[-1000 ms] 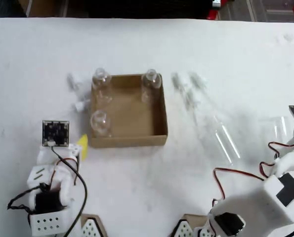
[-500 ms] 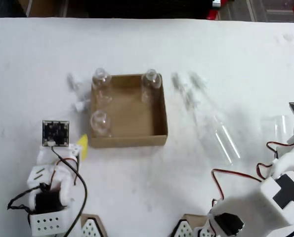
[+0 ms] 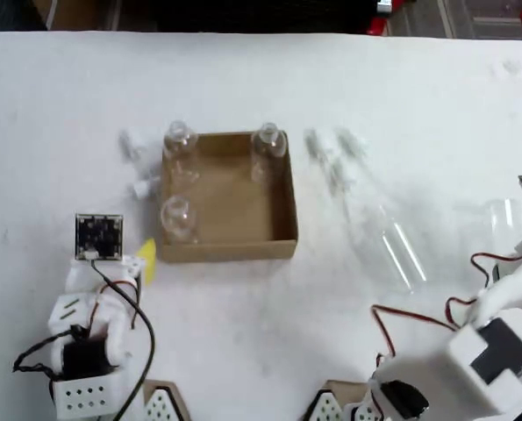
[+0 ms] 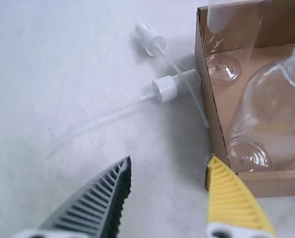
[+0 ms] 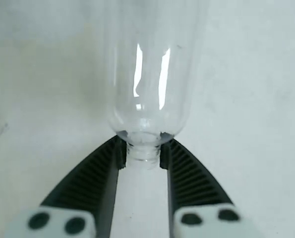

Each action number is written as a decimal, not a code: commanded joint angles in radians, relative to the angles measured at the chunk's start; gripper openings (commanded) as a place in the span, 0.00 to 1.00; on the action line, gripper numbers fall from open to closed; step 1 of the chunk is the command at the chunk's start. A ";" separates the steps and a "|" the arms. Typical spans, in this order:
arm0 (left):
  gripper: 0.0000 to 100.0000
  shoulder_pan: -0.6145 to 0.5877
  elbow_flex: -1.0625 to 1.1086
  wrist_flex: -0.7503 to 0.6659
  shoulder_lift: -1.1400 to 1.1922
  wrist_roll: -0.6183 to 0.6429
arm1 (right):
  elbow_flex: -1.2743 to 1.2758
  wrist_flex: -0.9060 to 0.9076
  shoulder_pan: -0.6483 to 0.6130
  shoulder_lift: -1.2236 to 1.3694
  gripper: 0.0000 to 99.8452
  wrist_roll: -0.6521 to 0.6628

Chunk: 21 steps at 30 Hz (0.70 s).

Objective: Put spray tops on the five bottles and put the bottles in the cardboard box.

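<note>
Right hand (image 5: 142, 151) around empty bottle (image 5: 149, 74) neck

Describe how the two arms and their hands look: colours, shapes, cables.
Both arms are white plastic with black motors. The left arm trails black cable and carries a black square board; the left hand has ribbed, tapering fingers, one grey, one yellow. The right arm trails red and black wires; the right hand has two black ribbed fingers on white bases.
</note>
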 commanded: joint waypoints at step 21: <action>0.23 0.016 -0.259 0.009 -0.015 0.123 | -0.034 0.567 -0.441 -0.796 0.02 0.098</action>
